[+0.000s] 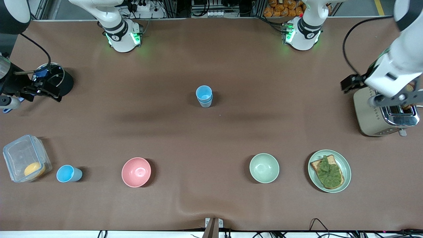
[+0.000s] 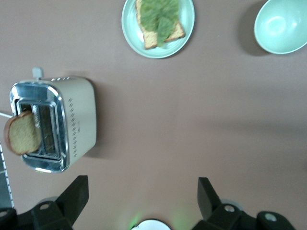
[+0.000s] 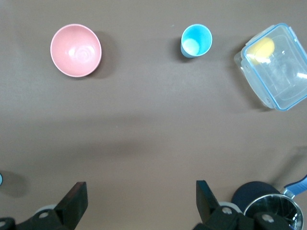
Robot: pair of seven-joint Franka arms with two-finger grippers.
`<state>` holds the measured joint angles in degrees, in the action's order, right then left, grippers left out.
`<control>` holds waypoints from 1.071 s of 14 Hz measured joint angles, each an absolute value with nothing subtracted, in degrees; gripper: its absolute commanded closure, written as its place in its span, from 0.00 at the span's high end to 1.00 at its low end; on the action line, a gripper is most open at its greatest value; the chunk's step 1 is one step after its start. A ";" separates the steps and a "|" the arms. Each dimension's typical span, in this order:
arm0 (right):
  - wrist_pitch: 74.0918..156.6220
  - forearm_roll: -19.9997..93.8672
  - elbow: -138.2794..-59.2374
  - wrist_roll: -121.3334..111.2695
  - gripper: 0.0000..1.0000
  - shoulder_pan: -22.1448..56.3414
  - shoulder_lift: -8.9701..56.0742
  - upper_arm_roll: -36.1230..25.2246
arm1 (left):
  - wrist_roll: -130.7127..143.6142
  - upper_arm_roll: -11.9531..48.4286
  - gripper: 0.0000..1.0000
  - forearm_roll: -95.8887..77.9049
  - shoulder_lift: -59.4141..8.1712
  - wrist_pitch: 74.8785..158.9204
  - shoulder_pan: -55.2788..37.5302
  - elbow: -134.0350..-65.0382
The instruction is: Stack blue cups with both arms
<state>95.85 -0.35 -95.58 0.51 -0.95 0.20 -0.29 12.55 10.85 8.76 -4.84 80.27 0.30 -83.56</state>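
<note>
Nearest the front camera I log a row of dishes. Plate (image 1: 343,178) holds toast (image 1: 325,165) under green leaves. Pale green bowl (image 1: 264,168) and pink bowl (image 1: 136,172) show nothing inside. Single blue cup (image 1: 68,174) stands upright between the pink bowl and a clear lidded box (image 1: 19,155) with one yellow-orange item inside.

Mid-table, farther from the camera, stacked blue cups (image 1: 204,96): two nested, so three cups counted.

Toaster (image 1: 380,114) at the left arm's end, one slice (image 2: 21,134) up in its slot. Black pot (image 1: 57,81) at the right arm's end.

Left gripper (image 2: 142,196) over the table by the toaster, fingers spread, holding nothing. Right gripper (image 3: 141,196) by the pot, fingers spread, holding nothing.
</note>
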 measured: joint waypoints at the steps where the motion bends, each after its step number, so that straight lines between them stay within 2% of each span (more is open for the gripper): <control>1: 95.63 -0.35 -95.58 0.51 1.00 -0.95 0.20 -0.29 | 11.77 8.73 1.00 8.26 -2.73 80.19 -0.75 -85.54; 5: 95.46 -0.35 -95.58 0.51 1.00 -0.95 0.20 -0.28 | 5.01 5.78 1.00 7.02 1.53 80.22 -1.42 -89.39; 15: 95.27 -0.35 -95.58 0.51 1.00 -1.17 0.20 -0.31 | 3.12 3.99 1.00 1.19 1.58 81.47 -2.52 -86.98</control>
<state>95.27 -0.35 -95.58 0.51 -1.17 0.20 -0.31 3.12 3.99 1.19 1.58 81.47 -2.52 -86.98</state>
